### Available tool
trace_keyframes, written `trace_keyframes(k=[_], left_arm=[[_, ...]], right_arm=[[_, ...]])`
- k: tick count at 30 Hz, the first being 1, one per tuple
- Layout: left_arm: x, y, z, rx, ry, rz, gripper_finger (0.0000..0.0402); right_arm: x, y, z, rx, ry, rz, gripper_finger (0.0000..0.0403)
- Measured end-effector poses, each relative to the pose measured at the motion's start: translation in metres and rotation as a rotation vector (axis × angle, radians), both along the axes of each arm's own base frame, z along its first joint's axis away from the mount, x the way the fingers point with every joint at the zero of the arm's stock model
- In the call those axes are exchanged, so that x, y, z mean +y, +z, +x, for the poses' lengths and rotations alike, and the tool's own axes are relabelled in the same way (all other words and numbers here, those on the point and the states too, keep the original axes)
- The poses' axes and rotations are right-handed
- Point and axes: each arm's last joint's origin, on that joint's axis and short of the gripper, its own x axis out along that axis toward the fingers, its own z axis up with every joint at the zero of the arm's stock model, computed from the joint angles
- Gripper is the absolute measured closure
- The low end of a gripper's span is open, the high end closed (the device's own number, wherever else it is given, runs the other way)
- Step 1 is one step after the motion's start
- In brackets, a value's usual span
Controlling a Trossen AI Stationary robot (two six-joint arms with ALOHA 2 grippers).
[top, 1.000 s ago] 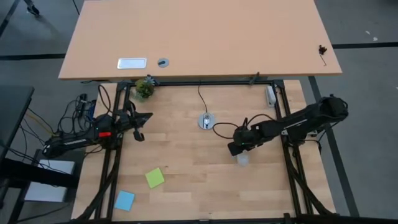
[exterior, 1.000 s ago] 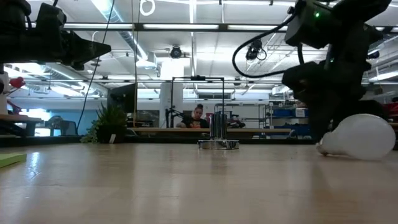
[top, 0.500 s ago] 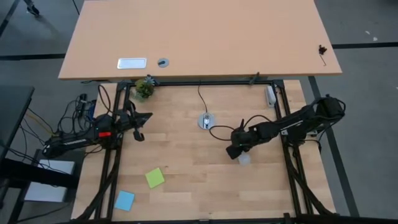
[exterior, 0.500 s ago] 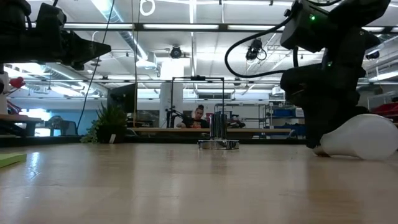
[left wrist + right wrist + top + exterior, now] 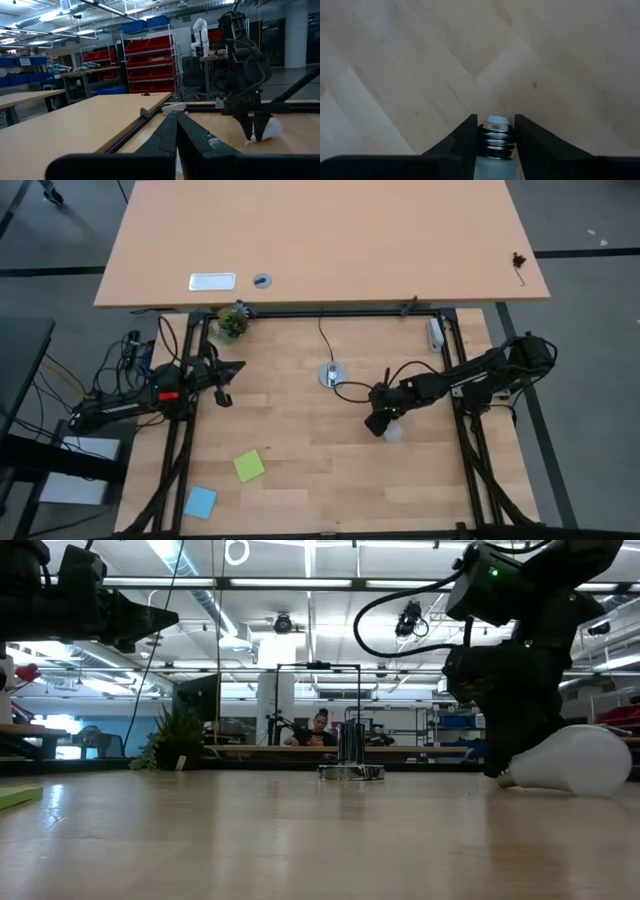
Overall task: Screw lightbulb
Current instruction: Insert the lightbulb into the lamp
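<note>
Since a second ago the right end effector (image 5: pixel 493 136) is narrowing onto the lightbulb (image 5: pixel 392 431), its fingers (image 5: pixel 466 137) now flanking the screw base. The lightbulb is lying on the bench (image 5: pixel 300 460), right of centre, with open wood around. The left end effector (image 5: pixel 236 366) is waiting shut at the left edge.

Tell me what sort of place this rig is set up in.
Most likely a robotics lab or industrial workshop. Beyond the wooden table stand racks of red storage bins, long workbenches and a white robot arm, under open ceilings with strip lighting. A person sits at a far desk.
</note>
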Motion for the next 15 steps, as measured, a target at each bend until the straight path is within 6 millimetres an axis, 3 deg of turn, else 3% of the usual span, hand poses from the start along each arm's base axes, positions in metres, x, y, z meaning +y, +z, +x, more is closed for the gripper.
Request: trace_keyframes(k=[8,15], left_arm=[[0.0,0.0,0.0,0.0,0.0,0.0,0.0389],[0.0,0.0,0.0,0.0,0.0,0.0,0.0389]], right_arm=[[-0.016,0.002,0.005,-0.055,0.049,-0.051,0.0276],[-0.034,0.01,0.018,-0.21,0.062,-0.11,0.0276]])
